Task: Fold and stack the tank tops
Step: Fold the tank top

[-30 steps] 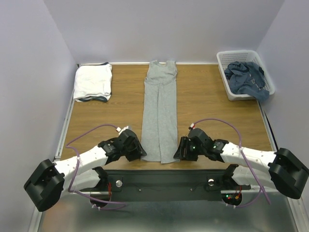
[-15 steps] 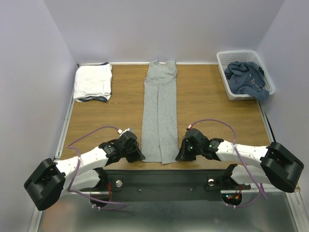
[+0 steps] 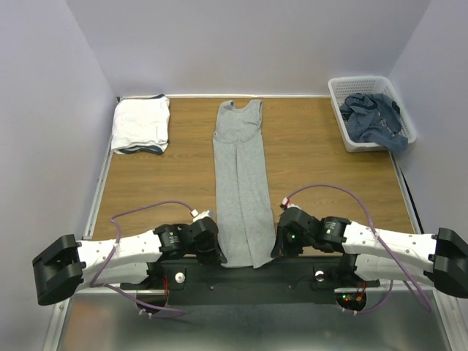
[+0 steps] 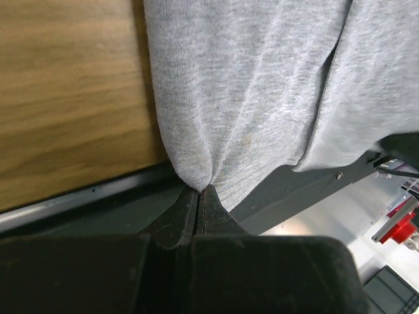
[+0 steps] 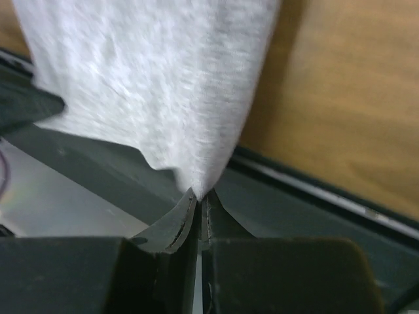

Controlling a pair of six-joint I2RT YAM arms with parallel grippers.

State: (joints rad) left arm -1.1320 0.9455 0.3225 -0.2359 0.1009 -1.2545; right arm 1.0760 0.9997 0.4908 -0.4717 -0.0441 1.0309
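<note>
Gripping the near hem corners of the heather-grey knit tank top (image 3: 240,175), left pincer (image 4: 198,193) and right pincer (image 5: 199,195) are clamped shut on it; the next move is probably carrying the hem toward the straps.

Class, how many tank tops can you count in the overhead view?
1 at least: a grey one stretched down the middle of the table; others may hide underneath.

The place is a lab test booth: plain pale walls (image 3: 241,44) box in a wooden table (image 3: 322,175) with cabled robot arms (image 3: 117,251) bolted on.
</note>
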